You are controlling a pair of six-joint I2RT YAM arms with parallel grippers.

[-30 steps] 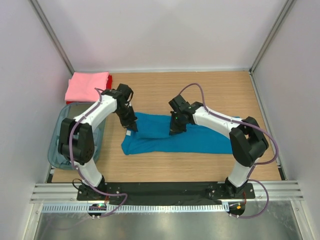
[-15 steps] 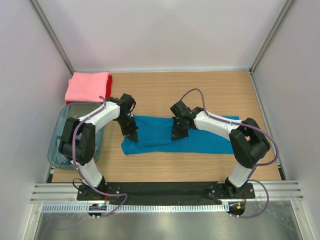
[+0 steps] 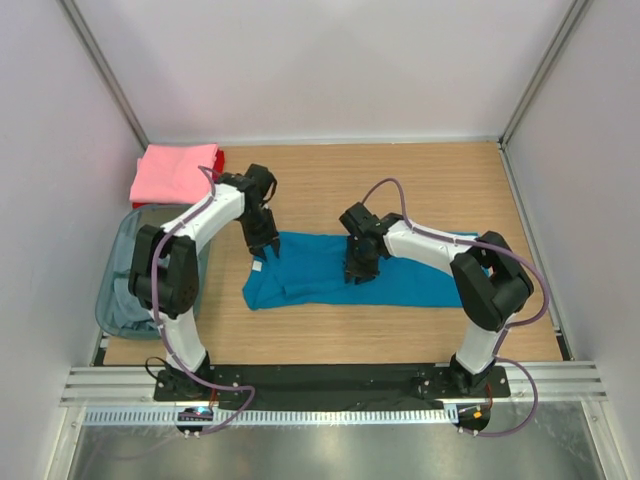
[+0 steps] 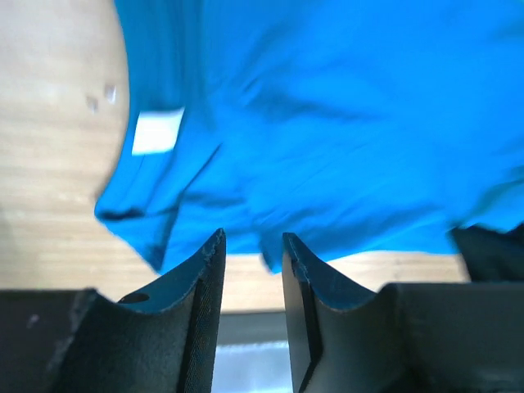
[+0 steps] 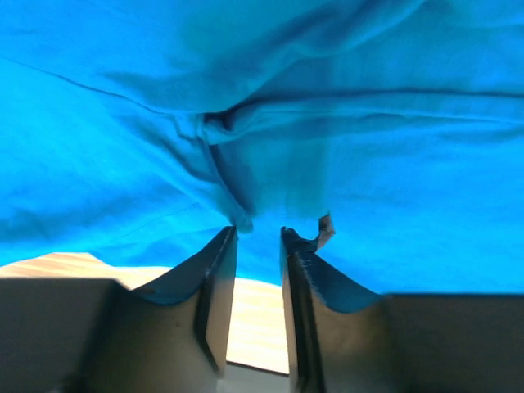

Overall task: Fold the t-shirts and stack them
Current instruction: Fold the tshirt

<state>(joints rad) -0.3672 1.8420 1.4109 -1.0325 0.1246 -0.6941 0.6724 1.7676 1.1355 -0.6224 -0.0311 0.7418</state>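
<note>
A teal blue t-shirt (image 3: 310, 272) lies flat across the middle of the table, its far part folded over toward the near edge. My left gripper (image 3: 264, 244) is at the shirt's far left corner, open and empty. In the left wrist view (image 4: 252, 237) the shirt (image 4: 327, 123) with its white label (image 4: 157, 131) lies just beyond the fingertips. My right gripper (image 3: 358, 268) is low over the shirt's middle. In the right wrist view (image 5: 258, 232) its jaws stand slightly apart, with a cloth fold (image 5: 237, 214) at the tips but nothing clamped. A folded pink t-shirt (image 3: 175, 170) lies on a red one (image 3: 219, 160) at the far left.
A translucent grey-blue bin (image 3: 118, 312) stands at the left edge beside the left arm, with pale cloth inside. White walls enclose the table on three sides. A black rail runs along the near edge.
Both grippers carried the shirt's far edge toward the near side and laid it down. The left gripper has since drawn back toward the far left corner, and both jaws have let go.
</note>
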